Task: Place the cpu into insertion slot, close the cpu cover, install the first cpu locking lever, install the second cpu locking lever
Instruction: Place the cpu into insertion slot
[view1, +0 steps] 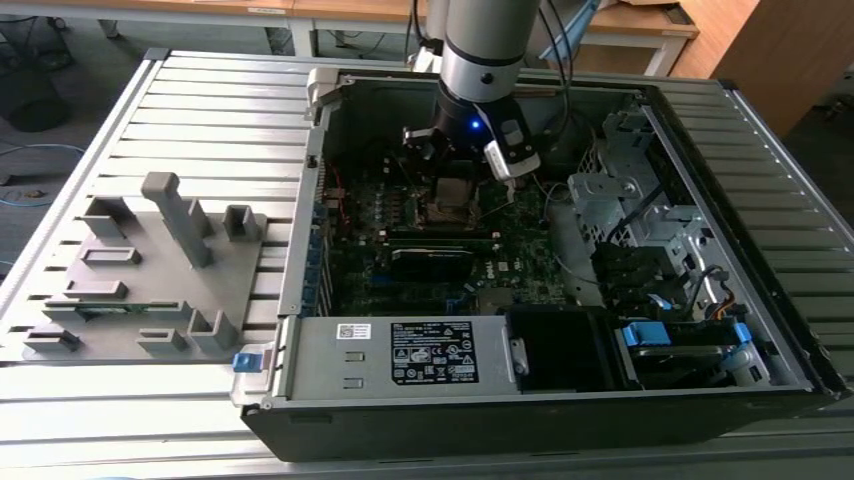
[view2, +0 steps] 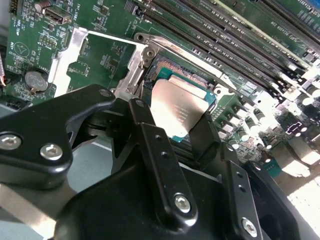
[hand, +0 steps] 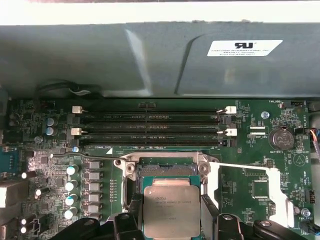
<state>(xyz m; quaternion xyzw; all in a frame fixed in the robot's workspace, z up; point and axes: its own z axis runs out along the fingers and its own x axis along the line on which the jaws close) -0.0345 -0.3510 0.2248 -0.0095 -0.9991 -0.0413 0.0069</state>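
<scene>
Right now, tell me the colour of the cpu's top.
Dull brownish-grey metallic; the cpu shows best in the first wrist view.

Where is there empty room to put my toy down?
Bare table slats lie between the grey rack and the table's far edge. Inside the case it is crowded, most of all around the gripper holding the cpu at the slot.

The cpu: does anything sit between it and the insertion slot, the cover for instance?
Nothing visible does. The pincer holds the cpu over the insertion slot, and the cpu cover lies swung open to one side, off the slot.
</scene>
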